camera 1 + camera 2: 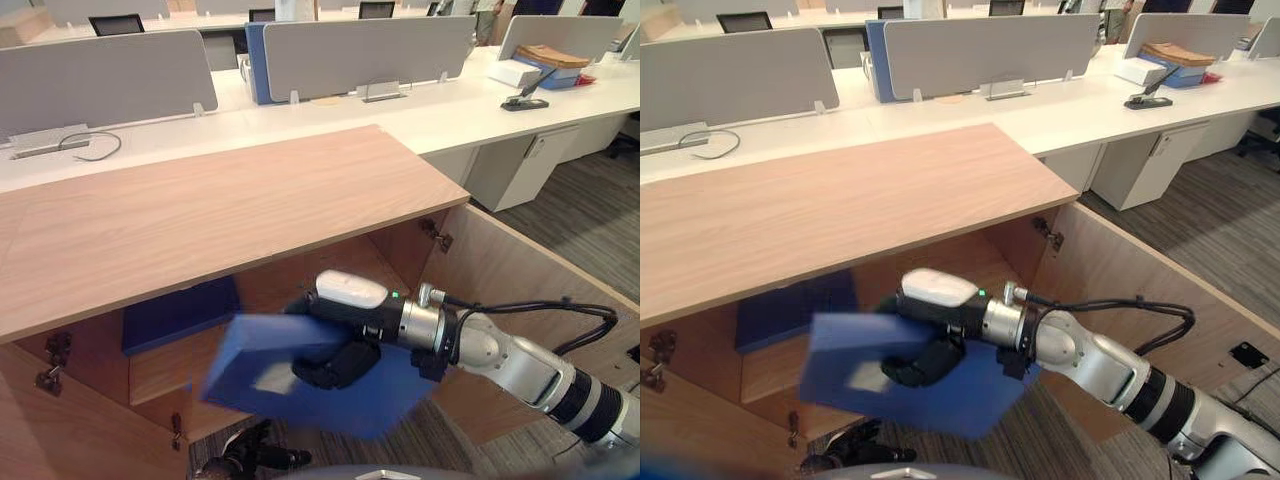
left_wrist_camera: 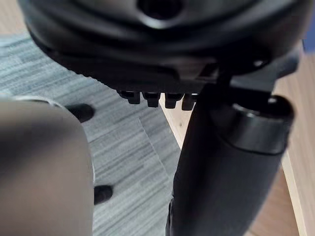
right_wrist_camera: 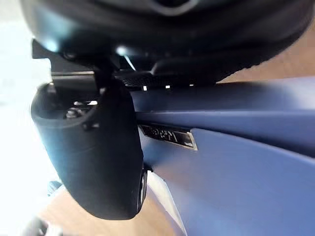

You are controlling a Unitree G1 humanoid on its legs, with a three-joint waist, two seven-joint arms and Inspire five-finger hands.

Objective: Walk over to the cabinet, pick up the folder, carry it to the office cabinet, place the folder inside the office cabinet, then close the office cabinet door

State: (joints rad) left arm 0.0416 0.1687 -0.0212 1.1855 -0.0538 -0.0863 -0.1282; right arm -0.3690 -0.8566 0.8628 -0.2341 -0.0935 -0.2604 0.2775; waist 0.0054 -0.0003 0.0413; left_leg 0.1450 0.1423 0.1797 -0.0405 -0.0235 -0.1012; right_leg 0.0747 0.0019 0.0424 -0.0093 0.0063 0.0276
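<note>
Left eye view: a flat blue plastic folder (image 1: 240, 350) is held tilted before the open light-wood office cabinet (image 1: 200, 210), not yet inside. It is pinched near its edge by the dark right hand (image 1: 340, 352), whose fingers (image 1: 325, 372) are curled against its face. A darker blue folder (image 1: 180, 312) lies on the shelf within.

Right eye view: the wooden cabinet door (image 1: 1130, 270) stands open at the right.

Left wrist view: the left hand (image 2: 226, 162) is seen above grey carpet (image 2: 133, 147), holding nothing. Whether its fingers are curled cannot be told.

Right wrist view: the thumb (image 3: 93, 147) is pressed onto the folder's cover. The folder is judged light, fairly stiff and smooth, so it could slip, and a firm edge grip is advised.
</note>
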